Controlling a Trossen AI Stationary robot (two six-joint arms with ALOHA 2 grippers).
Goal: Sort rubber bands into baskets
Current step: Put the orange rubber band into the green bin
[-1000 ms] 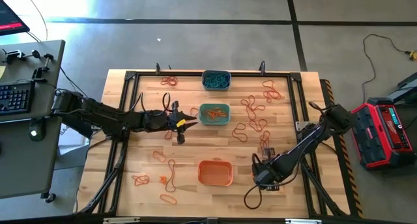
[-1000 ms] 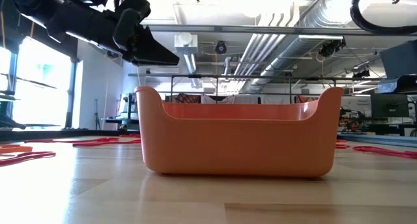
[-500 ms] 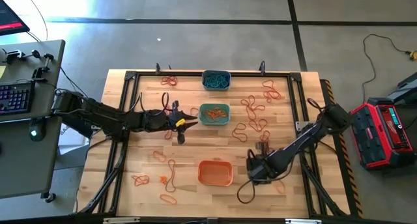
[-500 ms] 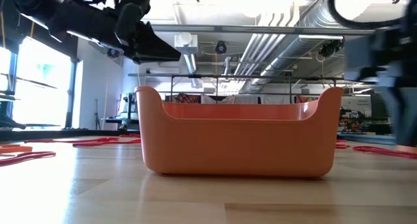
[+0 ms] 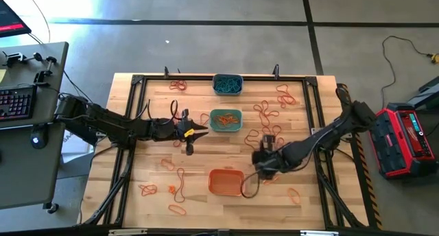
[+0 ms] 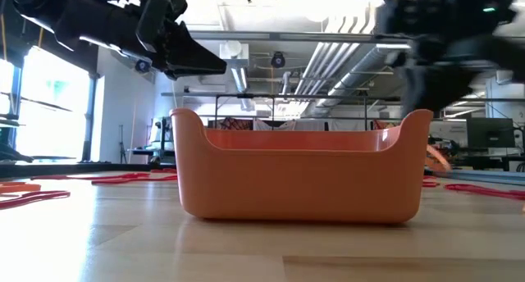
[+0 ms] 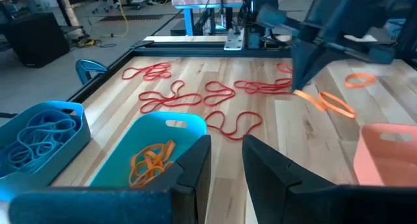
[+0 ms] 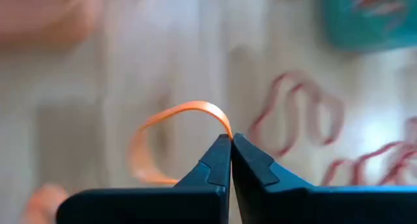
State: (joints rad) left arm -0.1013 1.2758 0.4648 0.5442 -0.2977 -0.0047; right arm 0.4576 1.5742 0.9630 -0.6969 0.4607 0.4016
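Left claw [image 5: 199, 128] is hovering just left of the teal-green basket [image 5: 226, 120], fingers slightly apart, holding nothing. Right claw [image 8: 230, 140] is pinching an orange rubber band [image 8: 171, 129] (loop trailing long-axis away from the tips), above the counter [image 5: 206, 156] right of the orange basket [image 5: 226, 182].

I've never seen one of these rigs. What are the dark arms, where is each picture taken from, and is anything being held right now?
Two robot arms work at a wooden table. One camera looks down from overhead, one sits at table level, and one rides each wrist. Loose rubber bands lie scattered around three baskets: grey-blue, teal-green and orange. The right claw is shut on an orange band, beside the orange basket. The left claw waits near the teal-green basket, holding nothing visible.
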